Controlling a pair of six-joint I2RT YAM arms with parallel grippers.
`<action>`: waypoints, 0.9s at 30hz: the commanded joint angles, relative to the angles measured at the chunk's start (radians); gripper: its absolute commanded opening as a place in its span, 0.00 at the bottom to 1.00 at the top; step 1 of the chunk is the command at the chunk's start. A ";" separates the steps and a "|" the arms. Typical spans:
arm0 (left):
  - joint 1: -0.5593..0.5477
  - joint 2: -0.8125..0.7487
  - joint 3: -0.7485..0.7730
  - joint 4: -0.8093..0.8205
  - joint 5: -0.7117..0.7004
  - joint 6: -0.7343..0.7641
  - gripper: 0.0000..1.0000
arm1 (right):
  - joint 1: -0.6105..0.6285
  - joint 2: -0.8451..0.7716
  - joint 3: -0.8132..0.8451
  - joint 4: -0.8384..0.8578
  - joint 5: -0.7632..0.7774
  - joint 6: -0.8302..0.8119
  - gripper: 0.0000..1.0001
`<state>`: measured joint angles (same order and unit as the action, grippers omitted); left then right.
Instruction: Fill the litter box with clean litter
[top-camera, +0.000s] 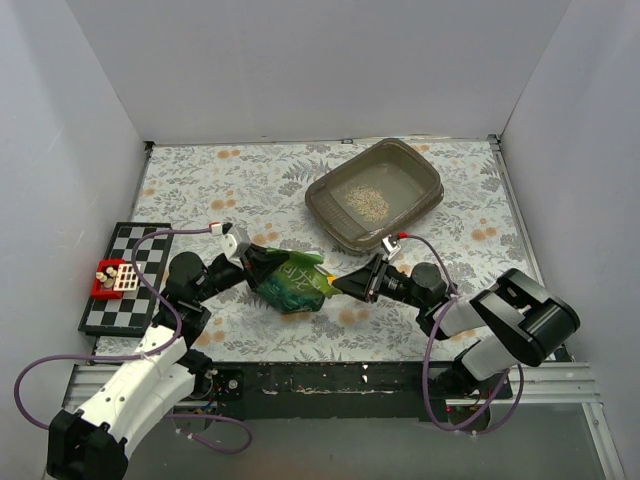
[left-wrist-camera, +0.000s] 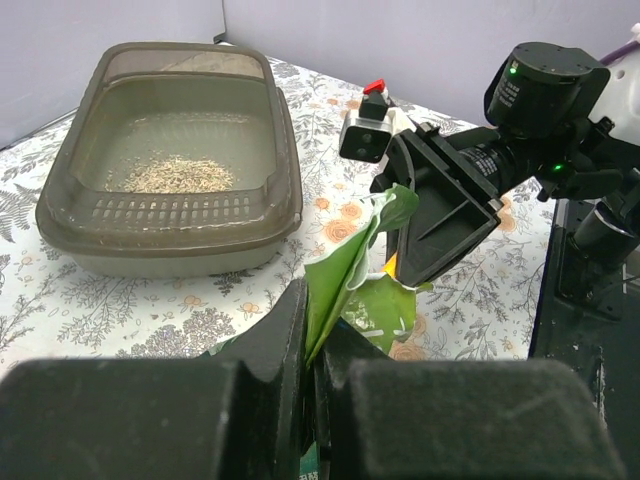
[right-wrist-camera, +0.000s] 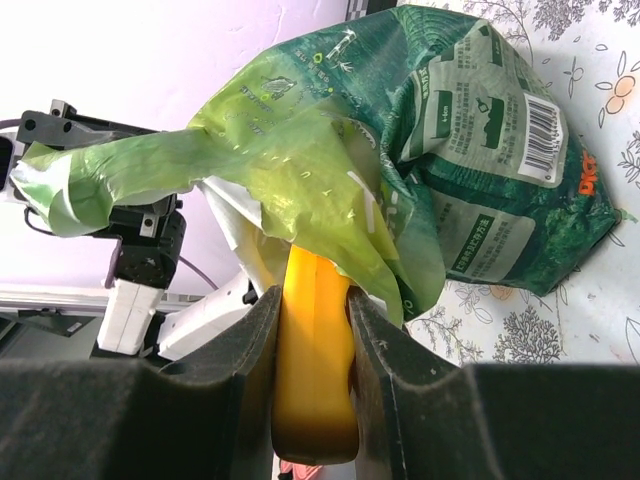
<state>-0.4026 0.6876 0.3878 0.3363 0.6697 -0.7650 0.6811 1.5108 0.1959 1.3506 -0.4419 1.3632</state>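
The grey-brown litter box (top-camera: 322, 196) (left-wrist-camera: 60, 215) stands at the back right of the floral table, with a thin patch of pale clean litter (top-camera: 366, 201) (left-wrist-camera: 176, 175) on its floor. A green glossy bag (top-camera: 291, 281) (left-wrist-camera: 352, 270) (right-wrist-camera: 480, 150) lies between the two arms. My left gripper (top-camera: 247, 262) (left-wrist-camera: 315, 322) is shut on the bag's torn top edge. My right gripper (top-camera: 350, 283) (right-wrist-camera: 314, 300) is shut on the handle of a yellow-orange scoop (right-wrist-camera: 315, 360) (left-wrist-camera: 390, 266). The scoop's front end reaches into the bag's mouth and is hidden by the green film.
A black-and-white chessboard (top-camera: 140, 262) lies at the left, with a small red tray (top-camera: 112, 278) of pieces on it. Grey walls close in the back and both sides. The table's near edge runs just in front of the arm bases.
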 joint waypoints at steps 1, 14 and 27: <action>-0.001 -0.010 -0.010 -0.017 -0.001 0.009 0.00 | -0.020 -0.076 -0.015 0.371 0.020 -0.033 0.01; -0.004 -0.028 -0.017 -0.014 0.005 0.012 0.00 | -0.104 -0.306 -0.099 0.250 0.011 0.025 0.01; -0.004 -0.039 -0.023 -0.002 0.005 0.012 0.00 | -0.248 -0.741 -0.131 -0.270 -0.046 -0.029 0.01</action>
<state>-0.4023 0.6575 0.3836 0.3477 0.6529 -0.7513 0.4923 0.8730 0.0498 1.0626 -0.4927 1.3289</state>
